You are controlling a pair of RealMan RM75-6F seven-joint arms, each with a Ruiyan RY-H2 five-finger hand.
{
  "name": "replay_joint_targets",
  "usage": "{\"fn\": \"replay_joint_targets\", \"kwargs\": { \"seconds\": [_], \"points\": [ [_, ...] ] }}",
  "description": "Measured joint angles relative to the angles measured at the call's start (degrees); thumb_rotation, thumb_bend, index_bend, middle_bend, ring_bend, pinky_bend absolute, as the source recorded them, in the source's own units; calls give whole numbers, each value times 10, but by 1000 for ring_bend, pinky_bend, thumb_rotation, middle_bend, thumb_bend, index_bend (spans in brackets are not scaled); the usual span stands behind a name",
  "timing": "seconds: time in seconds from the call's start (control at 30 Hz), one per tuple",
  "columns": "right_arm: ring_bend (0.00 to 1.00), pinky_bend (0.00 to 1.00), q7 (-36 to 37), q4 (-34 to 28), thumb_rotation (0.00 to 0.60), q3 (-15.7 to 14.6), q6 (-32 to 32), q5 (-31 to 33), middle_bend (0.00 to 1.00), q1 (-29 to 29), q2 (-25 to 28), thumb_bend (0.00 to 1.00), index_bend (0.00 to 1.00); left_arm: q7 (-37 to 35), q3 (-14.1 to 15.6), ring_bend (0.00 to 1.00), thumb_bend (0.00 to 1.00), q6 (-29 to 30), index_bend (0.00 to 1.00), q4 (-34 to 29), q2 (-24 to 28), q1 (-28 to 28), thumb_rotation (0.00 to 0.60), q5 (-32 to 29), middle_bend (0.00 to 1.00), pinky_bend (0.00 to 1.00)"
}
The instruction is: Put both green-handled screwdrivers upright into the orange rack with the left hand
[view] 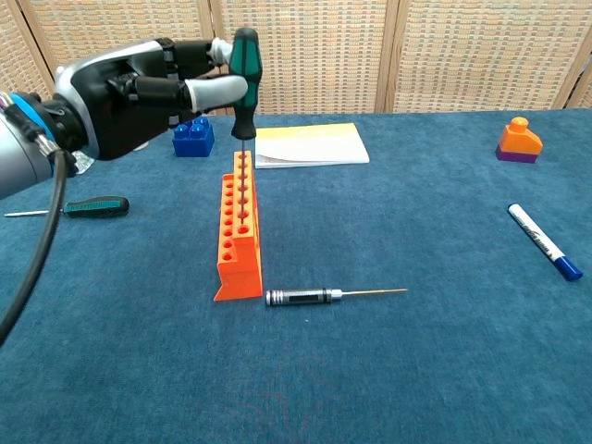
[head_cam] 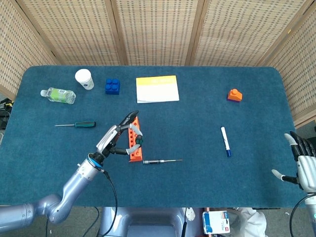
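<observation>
Left robot hand (view: 139,88) clamped on one green screwdriver (view: 245,79), held upright, tip at the nearest upper hole of the orange rack (view: 237,227), mid-tabletop (head_cam: 197,133). Second green screwdriver (head_cam: 76,125) flat on the blue cloth, left of the rack, well apart. Right robot hand (head_cam: 303,163) idle at the right edge, fingers spread, holding nothing.

Likely risks: tip missing the hole and skidding along the rack top; shaft tilted on release, toppling out; sideways push tipping the narrow rack.

Hard to tell whether the tip had entered the hole. Shaft barely visible from above, hidden by fingers. Left arm cut off at frame edge.
</observation>
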Motion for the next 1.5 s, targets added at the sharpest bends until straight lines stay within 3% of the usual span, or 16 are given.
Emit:
{"fn": "replay_joint_targets", "kwargs": {
  "seconds": [0.57, 0.83, 1.13, 1.5],
  "points": [
    [0, 0, 1, 1, 600, 0, -4, 2, 0, 1, 0, 0, 0, -16, 30, 0, 438, -16, 563, 67, -33, 3, 600, 13, 0, 0],
    [0, 0, 1, 1, 600, 0, -5, 2, 0, 1, 0, 0, 0, -7, 60, 0, 436, 24, 563, 123, -67, 22, 600, 53, 0, 0],
    [0, 0, 1, 1, 600, 0, -6, 3, 0, 2, 0, 0, 0, 1, 73, 0, 410, 54, 561, 152, -87, 35, 600, 72, 0, 0],
    [0, 0, 2, -1, 600, 0, -5, 3, 0, 1, 1, 0, 0, 8, 74, 0, 333, 59, 422, 161, -90, 39, 600, 73, 0, 0]
  ]
}}
